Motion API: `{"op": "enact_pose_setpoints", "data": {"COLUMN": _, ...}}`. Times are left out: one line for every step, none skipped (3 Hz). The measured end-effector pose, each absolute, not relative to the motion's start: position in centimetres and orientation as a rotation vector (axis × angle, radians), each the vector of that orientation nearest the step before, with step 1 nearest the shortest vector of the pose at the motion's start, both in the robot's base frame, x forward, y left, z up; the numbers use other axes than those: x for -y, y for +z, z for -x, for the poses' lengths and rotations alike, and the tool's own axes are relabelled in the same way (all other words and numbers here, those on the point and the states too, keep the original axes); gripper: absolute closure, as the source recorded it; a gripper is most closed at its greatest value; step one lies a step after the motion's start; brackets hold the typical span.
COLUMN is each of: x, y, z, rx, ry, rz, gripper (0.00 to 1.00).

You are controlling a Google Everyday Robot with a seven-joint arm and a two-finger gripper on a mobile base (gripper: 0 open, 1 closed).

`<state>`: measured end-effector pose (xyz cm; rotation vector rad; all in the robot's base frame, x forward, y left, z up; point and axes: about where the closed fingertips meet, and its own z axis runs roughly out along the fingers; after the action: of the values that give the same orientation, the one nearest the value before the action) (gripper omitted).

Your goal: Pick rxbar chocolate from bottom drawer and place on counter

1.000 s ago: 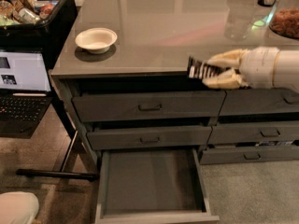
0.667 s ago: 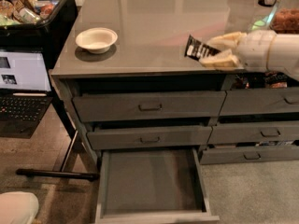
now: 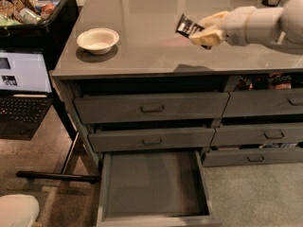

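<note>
the gripper [image 3: 202, 30], two blunt cream-coloured fingers at the end of a smooth, rounded off-white arm [image 3: 258, 22], reaches in from the right edge of the counter [image 3: 142, 13] and hangs above the front-right part of it. its fingers are closed on the rxbar chocolate [image 3: 186, 26], a small flat rectangular bar in a black wrapper with pale lettering. they pinch the bar's right end, so the rest sticks out to the left, tilted. the bar is in the air over the glossy grey-beige top, and a soft shadow lies on the surface nearer the front edge.

a shallow round white bowl [image 3: 97, 40] with a matte look sits near the counter's front-left corner, well apart from the bar.

below the thin front edge, the bottom drawer [image 3: 154, 188] of the left stack is pulled far out: a wide, deep dark-grey box with a flat, dull floor. the two shallower drawers [image 3: 151, 109] above it have slim bar handles and stand slightly ajar.

past the left edge a black bin [image 3: 52, 20] holds colourful packets, and an open laptop [image 3: 23, 86] with a lit screen sits below it.
</note>
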<state>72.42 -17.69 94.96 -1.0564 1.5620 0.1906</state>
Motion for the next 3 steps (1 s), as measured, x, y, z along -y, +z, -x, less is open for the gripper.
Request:
{"op": "enact_pose_setpoints", "data": {"x": 17.3, "y": 92.8, "z": -75.8, "rx": -1.679, "ry": 0.189, "rz": 1.056, "gripper": 1.00}}
{"op": "enact_pose_setpoints", "data": {"x": 18.0, "y": 90.0, "z": -77.5, "rx": -1.784, "ry": 0.199, "rz": 1.073, "gripper": 0.83}}
{"op": "enact_pose_setpoints", "data": {"x": 18.7, "y": 88.2, "z": -78.0, "rx": -1.852, "ry": 0.211, "rz": 1.108, "gripper": 0.59}}
